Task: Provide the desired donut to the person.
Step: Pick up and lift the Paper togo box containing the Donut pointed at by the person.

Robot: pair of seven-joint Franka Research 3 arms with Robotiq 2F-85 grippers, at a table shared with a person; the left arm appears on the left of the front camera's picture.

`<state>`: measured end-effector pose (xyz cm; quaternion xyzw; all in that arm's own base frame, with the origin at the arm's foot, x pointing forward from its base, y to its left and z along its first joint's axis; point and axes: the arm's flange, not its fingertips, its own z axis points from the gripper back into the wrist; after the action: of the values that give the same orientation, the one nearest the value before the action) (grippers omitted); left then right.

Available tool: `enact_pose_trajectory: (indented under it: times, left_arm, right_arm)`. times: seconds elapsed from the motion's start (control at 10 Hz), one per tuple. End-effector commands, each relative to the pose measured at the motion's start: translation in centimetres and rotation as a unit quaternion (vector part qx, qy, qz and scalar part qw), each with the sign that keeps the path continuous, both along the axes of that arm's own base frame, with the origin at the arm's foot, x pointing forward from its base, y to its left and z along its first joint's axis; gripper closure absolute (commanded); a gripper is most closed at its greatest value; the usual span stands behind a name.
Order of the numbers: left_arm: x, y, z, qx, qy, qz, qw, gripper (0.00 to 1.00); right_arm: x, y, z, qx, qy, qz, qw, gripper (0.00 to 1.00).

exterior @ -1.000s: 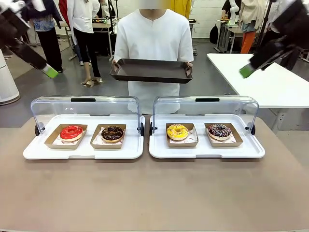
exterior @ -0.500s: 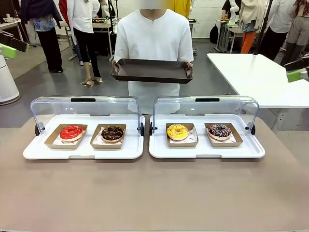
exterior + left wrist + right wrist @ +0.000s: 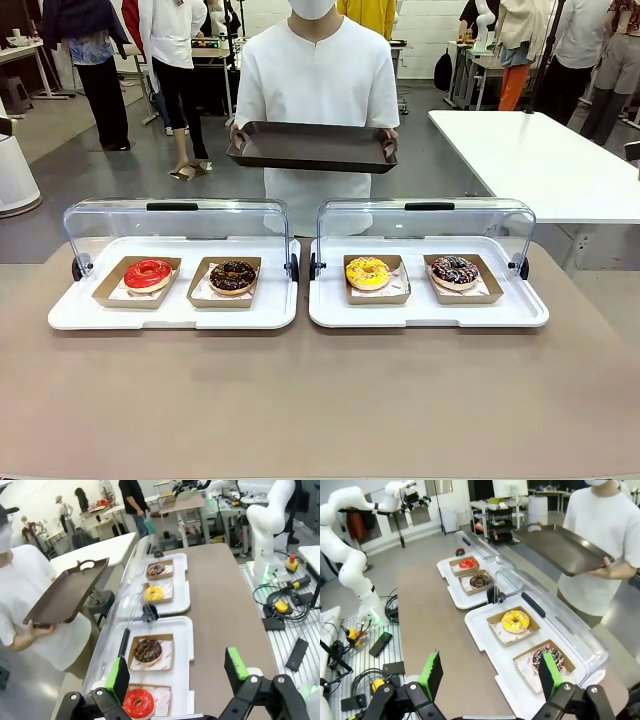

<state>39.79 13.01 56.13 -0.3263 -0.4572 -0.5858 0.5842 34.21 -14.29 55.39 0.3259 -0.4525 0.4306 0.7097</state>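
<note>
Four donuts (image 3: pixel 367 271) | well below left fingers (image 3: pixel 236 663), right fingers (image 3: pixel 431 674) | both spread

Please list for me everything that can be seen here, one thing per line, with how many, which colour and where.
Table: 1, brown, in front of the robot.
Left case: 1, white base, clear raised lid, on the table.
Right case: 1, same colours, beside the left case.
Cardboard trays: 4, brown, one under each donut.
Red donut: 1, left case, outer place.
Chocolate donut: 1, brown, left case, inner place.
Yellow donut: 1, right case, inner place.
Sprinkled donut: 1, dark, right case, outer place.
Serving tray: 1, dark, held by the person.
Side table: 1, white, behind right.
Person: 1, white shirt, far side.
Left end effector: 1, black with green pads, open, left of the left case.
Right end effector: 1, same colours, open, right of the right case.
</note>
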Motion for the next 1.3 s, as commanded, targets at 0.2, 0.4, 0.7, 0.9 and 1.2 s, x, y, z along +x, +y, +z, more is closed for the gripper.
enact_pose_trajectory:
  times: [0.2, 0.4, 0.7, 0.9, 1.2]
  left_arm:
    - [0.0, 0.0, -0.7, 0.037, 0.002, 0.059, 0.998, 0.00]
    - [-0.2, 0.8, -0.7, 0.068, 0.010, 0.046, 0.997, 0.00]
    - [-0.4, 1.2, -1.6, 0.110, 0.047, 0.048, 0.992, 0.00]
    - [-0.6, 1.0, -1.4, 0.113, 0.058, 0.059, 0.990, 0.00]
    - [-0.3, 1.6, -1.8, 0.104, 0.046, 0.045, 0.992, 0.00]
  right_arm:
    - [0.7, 0.9, -1.0, -0.048, -0.006, -0.002, 0.999, 0.00]
    - [0.8, 1.2, -1.0, -0.054, -0.003, -0.001, 0.999, 0.00]
    - [0.9, 1.4, -1.1, -0.061, 0.001, 0.003, 0.998, 0.00]
    - [1.0, 2.0, -1.1, -0.065, 0.001, 0.014, 0.998, 0.00]
    - [0.6, 1.5, -0.8, -0.069, 0.012, 0.000, 0.998, 0.00]
